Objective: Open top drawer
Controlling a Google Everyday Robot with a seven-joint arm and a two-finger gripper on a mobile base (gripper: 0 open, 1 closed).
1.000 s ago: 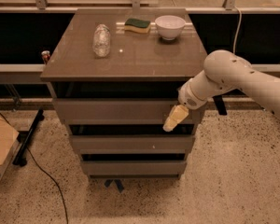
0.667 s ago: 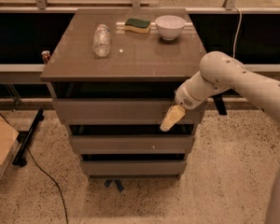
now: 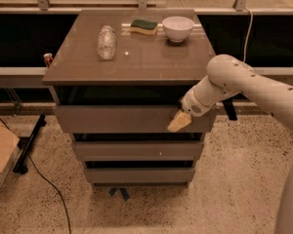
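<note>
The top drawer (image 3: 117, 119) is the tallest grey-brown front of three, just under the cabinet's top, with a dark gap above it. It sticks out a little further than the two shorter fronts below. My gripper (image 3: 178, 121) hangs from the white arm that comes in from the right. Its pale yellowish tip lies against the right part of the top drawer's front panel.
On the cabinet top (image 3: 136, 62) lie a clear plastic bottle (image 3: 106, 42), a green-yellow sponge (image 3: 144, 27) and a white bowl (image 3: 178, 28). A cardboard box (image 3: 0, 152) and a black cable (image 3: 44, 179) are on the floor at left. A rail runs behind the cabinet.
My gripper has moved a little to the left along the top drawer's front. The drawer has come out slightly.
</note>
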